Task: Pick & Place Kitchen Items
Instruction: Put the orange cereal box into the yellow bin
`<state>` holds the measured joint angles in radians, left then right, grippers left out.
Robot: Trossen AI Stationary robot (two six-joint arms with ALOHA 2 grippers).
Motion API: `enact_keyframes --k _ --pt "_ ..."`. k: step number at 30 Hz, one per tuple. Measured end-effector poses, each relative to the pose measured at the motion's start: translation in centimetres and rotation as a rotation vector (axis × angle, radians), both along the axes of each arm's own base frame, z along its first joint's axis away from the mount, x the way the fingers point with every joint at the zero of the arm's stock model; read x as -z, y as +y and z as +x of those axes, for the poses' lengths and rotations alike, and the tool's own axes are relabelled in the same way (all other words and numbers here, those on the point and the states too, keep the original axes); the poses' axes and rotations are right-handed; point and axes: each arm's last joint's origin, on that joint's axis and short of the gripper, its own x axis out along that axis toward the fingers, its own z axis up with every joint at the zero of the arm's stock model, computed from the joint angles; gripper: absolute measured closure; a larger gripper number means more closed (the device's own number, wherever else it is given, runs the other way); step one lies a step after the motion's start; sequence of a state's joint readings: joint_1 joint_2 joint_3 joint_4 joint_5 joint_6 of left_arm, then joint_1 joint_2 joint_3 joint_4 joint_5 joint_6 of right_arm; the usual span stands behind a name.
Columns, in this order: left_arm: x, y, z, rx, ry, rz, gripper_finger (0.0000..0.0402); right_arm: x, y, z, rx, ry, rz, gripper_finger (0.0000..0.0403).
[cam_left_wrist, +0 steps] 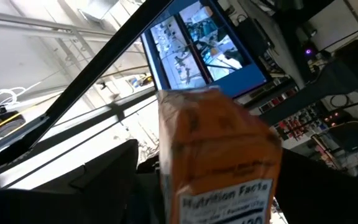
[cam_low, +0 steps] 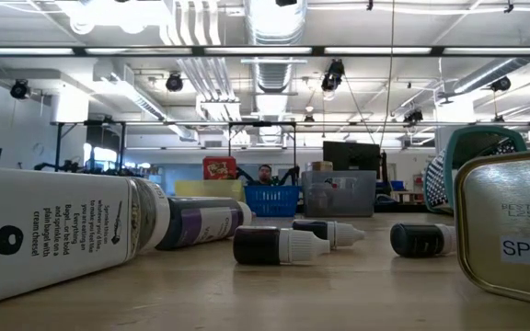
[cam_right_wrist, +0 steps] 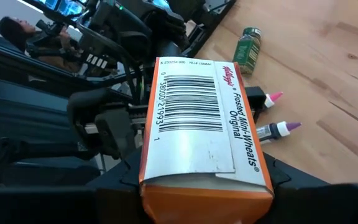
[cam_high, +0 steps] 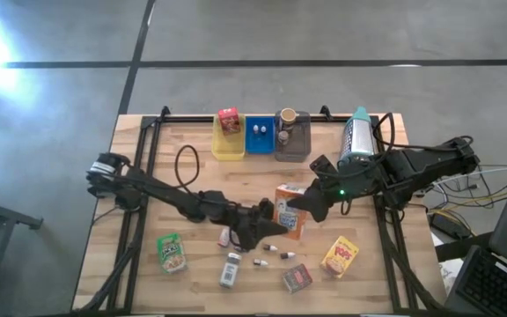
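Note:
An orange cereal box hangs in the air over the table's middle, between both grippers. My left gripper reaches it from the left and my right gripper from the right, and only the right one is shut on it. The box's barcode side faces the right wrist camera and its nutrition panel faces the left wrist camera. A green pouch, a yellow pouch, a white-labelled jar, a dark tin and small vials lie on the table near its front edge. My left gripper has the orange box's left end between its two fingers, coming level from the table's left; the box leaves room in the open gap and is lifted clear of the table. My right gripper pinches the box's right end between its two fingers, slanting down from the table's right, fingers along the box's length; the box is off the table.
At the far edge stand a yellow tray with a red box, a blue tray and a grey tray with a brown cup. A teal-capped canister lies to their right. Black rails run along both sides.

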<state>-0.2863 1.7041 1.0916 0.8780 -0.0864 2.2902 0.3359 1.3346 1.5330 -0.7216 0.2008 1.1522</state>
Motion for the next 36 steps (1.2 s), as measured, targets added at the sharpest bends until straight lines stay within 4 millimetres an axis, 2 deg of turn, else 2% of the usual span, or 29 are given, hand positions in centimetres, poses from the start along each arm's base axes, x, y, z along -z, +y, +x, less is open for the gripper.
enact_keyframes --k 6,16,20,24,31,36 --pt "0.4 -0.1 0.3 -0.005 0.004 0.002 0.0097 0.0 0.0 0.0 0.002 0.000 0.004 0.0231" --pt "0.0 0.0 0.2 -0.035 -0.028 -0.003 0.0223 -0.1 0.0 0.0 -0.001 -0.005 0.001 0.0250" --pt "0.0 0.0 0.2 -0.032 -0.028 -0.009 0.0260 -0.1 0.0 0.0 -0.011 -0.005 -0.001 0.0242" --pt "0.1 0.0 0.2 -0.036 -0.025 -0.009 0.0273 -0.1 0.1 0.0 -0.044 -0.010 -0.030 0.0220" --pt "0.1 0.1 0.2 -0.045 -0.024 -0.015 0.0270 -0.2 0.0 -0.1 -0.067 -0.025 -0.075 0.0180" --pt "0.0 0.1 0.2 -0.066 -0.023 -0.021 0.0270 -0.9 -0.5 -1.2 -0.074 -0.045 -0.105 0.0136"
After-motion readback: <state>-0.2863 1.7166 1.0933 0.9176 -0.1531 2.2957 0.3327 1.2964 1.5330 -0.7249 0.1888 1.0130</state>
